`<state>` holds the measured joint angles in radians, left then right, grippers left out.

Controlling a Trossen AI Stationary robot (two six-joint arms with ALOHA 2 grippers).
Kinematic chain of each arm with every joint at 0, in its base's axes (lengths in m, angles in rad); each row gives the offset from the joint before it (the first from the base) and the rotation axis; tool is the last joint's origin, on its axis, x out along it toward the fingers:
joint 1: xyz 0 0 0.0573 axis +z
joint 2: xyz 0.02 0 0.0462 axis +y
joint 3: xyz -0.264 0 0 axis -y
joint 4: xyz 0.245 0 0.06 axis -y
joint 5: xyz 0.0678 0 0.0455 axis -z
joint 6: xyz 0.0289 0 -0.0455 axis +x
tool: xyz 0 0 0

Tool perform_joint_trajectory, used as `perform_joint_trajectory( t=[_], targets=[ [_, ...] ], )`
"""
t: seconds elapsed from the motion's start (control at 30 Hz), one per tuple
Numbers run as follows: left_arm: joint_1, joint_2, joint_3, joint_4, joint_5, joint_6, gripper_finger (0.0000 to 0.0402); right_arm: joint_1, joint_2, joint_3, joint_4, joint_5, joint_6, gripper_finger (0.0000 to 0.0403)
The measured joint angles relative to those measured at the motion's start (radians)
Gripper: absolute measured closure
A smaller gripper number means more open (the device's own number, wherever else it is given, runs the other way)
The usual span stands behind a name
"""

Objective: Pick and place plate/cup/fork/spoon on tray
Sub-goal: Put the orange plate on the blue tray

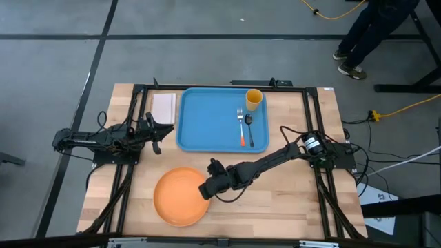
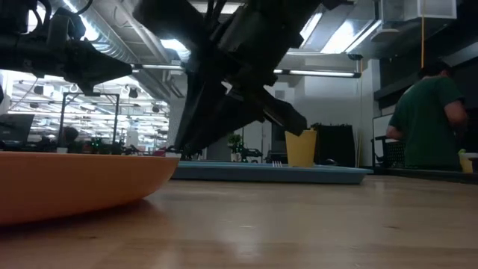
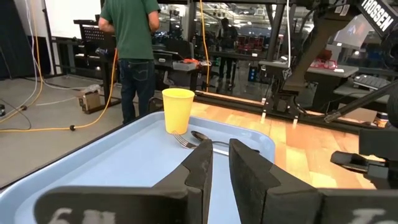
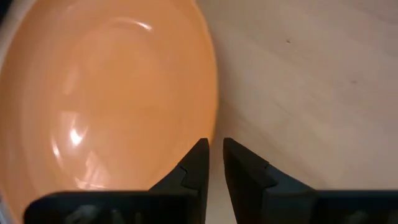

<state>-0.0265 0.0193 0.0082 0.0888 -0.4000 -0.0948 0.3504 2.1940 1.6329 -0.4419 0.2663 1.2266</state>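
1. Toward 7 o'clock on the table, in the high view, sits the plate [image 1: 180, 197] on bare wood, well clear of the tray [image 1: 207, 120], which lies up at 12 o'clock
2. Already on the tray's right half are the cup [image 1: 253, 99], the fork [image 1: 242, 125] and the spoon [image 1: 249, 127] (both utensils with their long axes running 12 to 6), so the plate appears to be the one piece left to move
3. The right gripper [image 4: 212, 149] is at the plate's 3 o'clock rim; its wrist view shows the fingers nearly together with only a narrow gap, directly over the rim's edge, and whether they pinch that rim cannot be told
4. The relation that matters: the plate lies just beside the right gripper, and the tray lies from there toward 12 o'clock, so the right arm is by far the nearer one
5. The left gripper [image 1: 160, 131] waits at 9 o'clock beside the tray's left edge, fingers almost closed on nothing
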Motion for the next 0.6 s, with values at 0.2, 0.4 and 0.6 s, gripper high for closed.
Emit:
perform_joint_trajectory(
  t=[0.2, 0.4, 0.6],
  targets=[
    [0.0, 0.0, 0.0, -0.001, 0.0, 0.0, 0.0354, -0.004, 0.0, 0.0, -0.008, 0.05, -0.017, 0.0349],
    [0.0, 0.0, 0.0, -0.001, 0.0, 0.0, 0.0354, -0.009, 0.0, 0.0, -0.011, 0.062, -0.083, 0.0338],
    [0.0, 0.0, 0.0, -0.001, 0.0, 0.0, 0.0354, -0.02, 0.0, 0.0, 0.016, 0.099, -0.11, 0.0275]
  ],
)
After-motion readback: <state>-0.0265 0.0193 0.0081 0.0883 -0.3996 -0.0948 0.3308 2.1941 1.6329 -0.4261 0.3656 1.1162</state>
